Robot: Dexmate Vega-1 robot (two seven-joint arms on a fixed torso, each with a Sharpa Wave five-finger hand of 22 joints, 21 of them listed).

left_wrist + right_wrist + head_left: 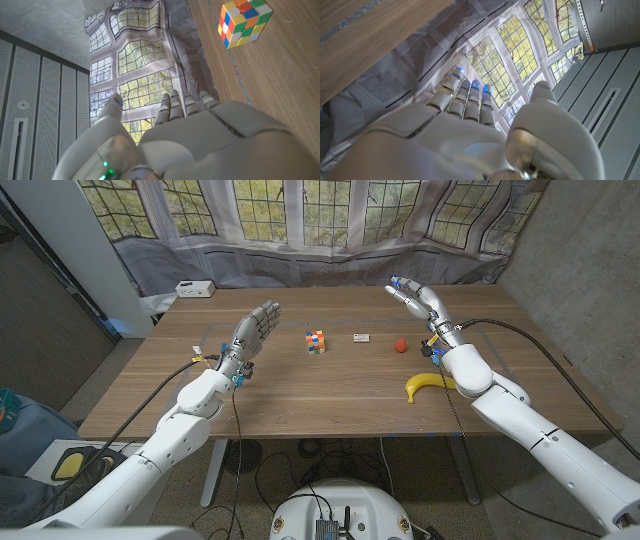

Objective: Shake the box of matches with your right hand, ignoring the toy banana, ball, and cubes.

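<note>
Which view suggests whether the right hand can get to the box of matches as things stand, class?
The head view: probably yes. The right hand is raised, open and holds nothing; the box of matches lies alone between the cube and the red ball, with nothing between hand and box.

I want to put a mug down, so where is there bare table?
The near strip of the table, in front of the colour cube and left of the toy banana, is bare. So is the far middle, behind the box of matches. It is crowded around the red ball and banana.
</note>
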